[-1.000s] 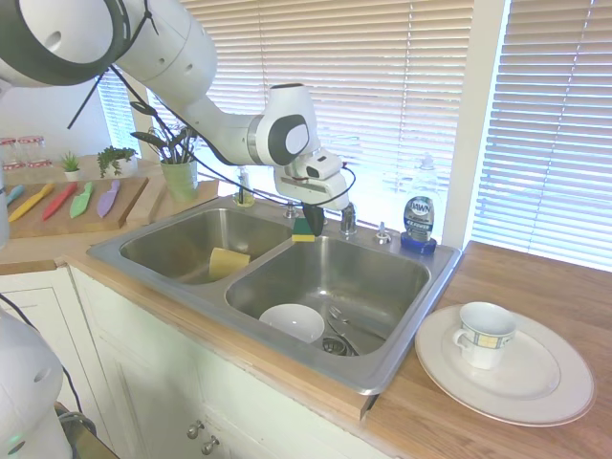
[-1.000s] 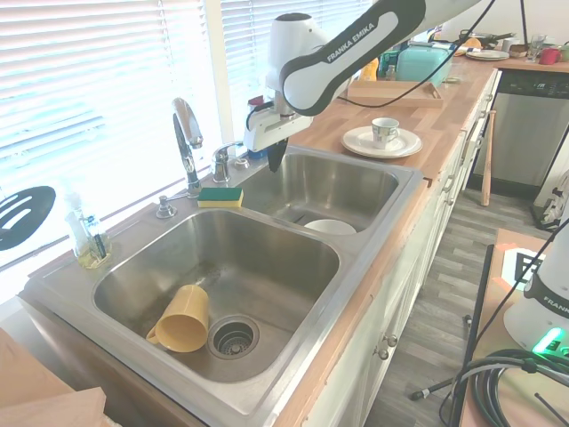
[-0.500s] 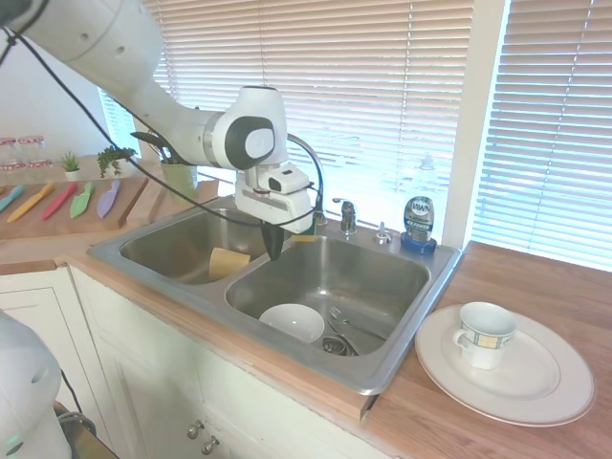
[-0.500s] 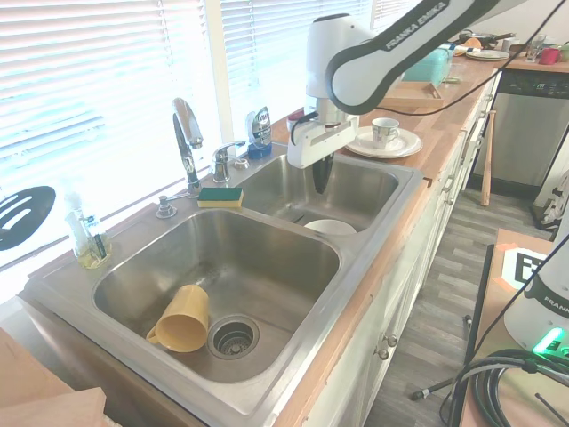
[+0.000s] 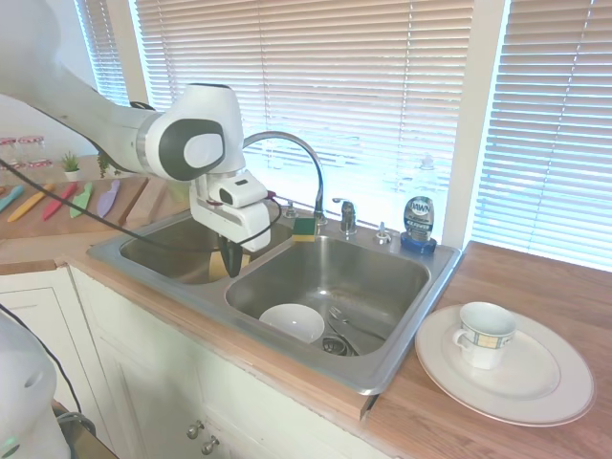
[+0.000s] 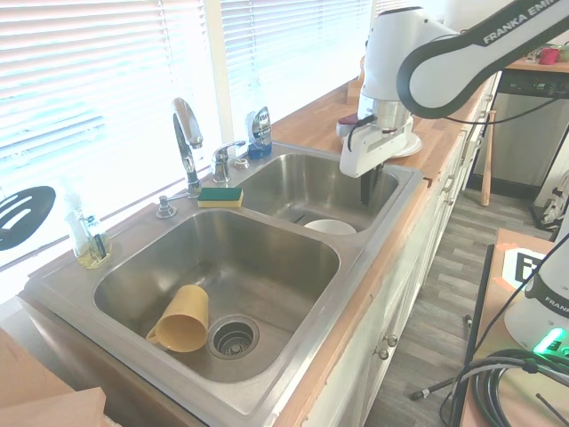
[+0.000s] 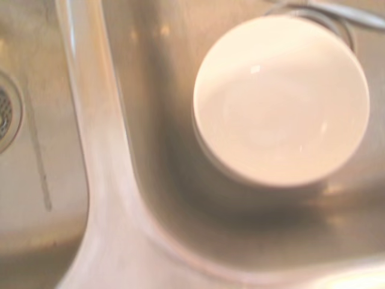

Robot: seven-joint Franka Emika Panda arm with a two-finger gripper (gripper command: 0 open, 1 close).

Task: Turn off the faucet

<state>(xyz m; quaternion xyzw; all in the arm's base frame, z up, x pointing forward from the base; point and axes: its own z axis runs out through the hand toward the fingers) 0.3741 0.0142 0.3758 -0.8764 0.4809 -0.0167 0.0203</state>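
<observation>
Gripper [image 6: 369, 189] is hanging over the sink's [image 6: 373, 233] front edge, above the white bowl [image 7: 280, 99]; fingers look pressed together, gripping nothing. Faucet [image 5: 290, 158] is standing well apart at the back rim, its short lever [image 5: 347, 212] beside the sponge [image 5: 304, 228]. No water visible running. Judgement: any further push should be meeting the lever squarely, clearing the spout.

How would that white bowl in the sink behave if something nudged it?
The white bowl looks glazed and hard, so it is probably breakable. Sitting upright on the smooth steel sink floor, it would likely slide rather than tip. Its wide, low shape suggests it is fairly stable.
</observation>
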